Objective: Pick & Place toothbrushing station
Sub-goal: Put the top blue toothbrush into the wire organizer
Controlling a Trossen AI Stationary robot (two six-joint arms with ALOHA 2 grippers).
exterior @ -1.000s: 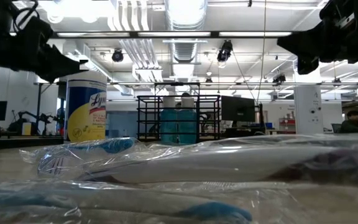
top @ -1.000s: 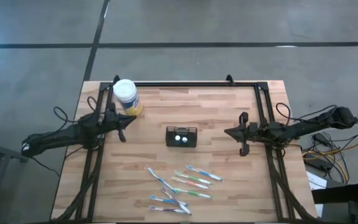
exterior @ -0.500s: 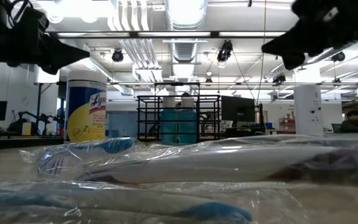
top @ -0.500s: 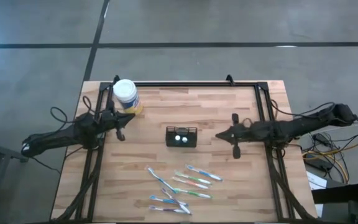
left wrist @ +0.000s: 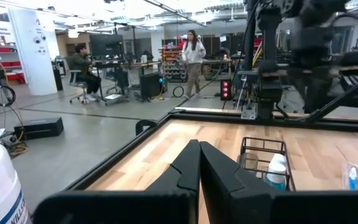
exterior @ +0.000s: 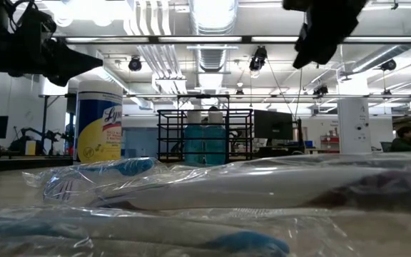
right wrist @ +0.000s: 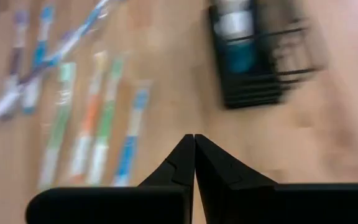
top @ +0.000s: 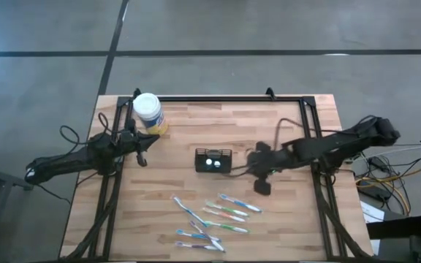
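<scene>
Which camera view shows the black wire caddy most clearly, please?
The high view: the caddy sits whole and sharp at mid-table, two white things inside it. The left wrist view shows only one end of it, past that arm's shut fingers. The right wrist view shows it blurred. The low view shows it too, but wrapped toothbrushes fill the foreground.

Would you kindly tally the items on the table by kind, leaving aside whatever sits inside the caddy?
Wrapped toothbrushes: 8
Black wire-mesh caddy: 1
Yellow tub with white lid: 1
Total: 10
</scene>
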